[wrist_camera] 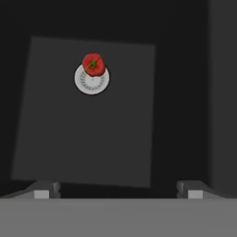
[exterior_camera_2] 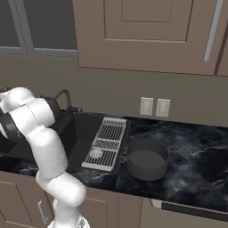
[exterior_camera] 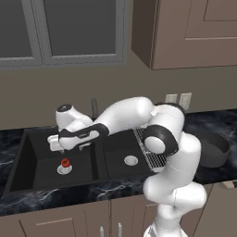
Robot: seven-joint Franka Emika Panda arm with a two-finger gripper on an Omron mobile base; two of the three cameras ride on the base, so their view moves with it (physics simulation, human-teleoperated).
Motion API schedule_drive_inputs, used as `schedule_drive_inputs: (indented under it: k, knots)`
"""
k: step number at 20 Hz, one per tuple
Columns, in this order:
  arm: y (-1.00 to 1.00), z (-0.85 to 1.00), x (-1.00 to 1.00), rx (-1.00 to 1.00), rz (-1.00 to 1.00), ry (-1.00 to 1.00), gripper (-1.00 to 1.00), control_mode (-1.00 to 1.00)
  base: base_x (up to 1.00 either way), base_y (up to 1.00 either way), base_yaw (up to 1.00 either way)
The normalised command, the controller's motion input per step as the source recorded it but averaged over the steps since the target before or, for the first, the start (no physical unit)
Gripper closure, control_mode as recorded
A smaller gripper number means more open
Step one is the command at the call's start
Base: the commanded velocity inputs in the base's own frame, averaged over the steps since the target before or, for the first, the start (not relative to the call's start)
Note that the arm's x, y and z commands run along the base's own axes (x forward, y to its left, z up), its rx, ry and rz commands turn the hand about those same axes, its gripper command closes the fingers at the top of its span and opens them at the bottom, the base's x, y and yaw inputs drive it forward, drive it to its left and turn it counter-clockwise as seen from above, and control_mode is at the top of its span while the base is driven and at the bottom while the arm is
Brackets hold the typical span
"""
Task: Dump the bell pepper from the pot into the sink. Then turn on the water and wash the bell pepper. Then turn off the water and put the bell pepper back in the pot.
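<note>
In the left basin of the sink (exterior_camera: 28, 159), the bell pepper (exterior_camera: 65, 162) sits on the drain (exterior_camera: 64, 169), below and slightly left of the gripper (exterior_camera: 56, 144), whose 2 fingers stand wide open, empty. The pot (exterior_camera: 214, 149) waits far right on the counter (exterior_camera: 222, 118).
</note>
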Motion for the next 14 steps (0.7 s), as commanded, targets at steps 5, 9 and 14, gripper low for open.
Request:
schedule_drive_inputs:
  k: [5,9,14]
  knots:
    - [0.22,-0.34,0.32,-0.07,0.00,0.03,-1.00,-1.00,0.00,0.00,0.00]
    - [0.22,-0.23,0.18,-0.07,0.00,0.00,-1.00,-1.00,0.00,0.00,0.00]
    - [0.15,-0.19,0.24,-0.07,0.00,0.00,-1.00,-1.00,0.00,0.00,0.00]
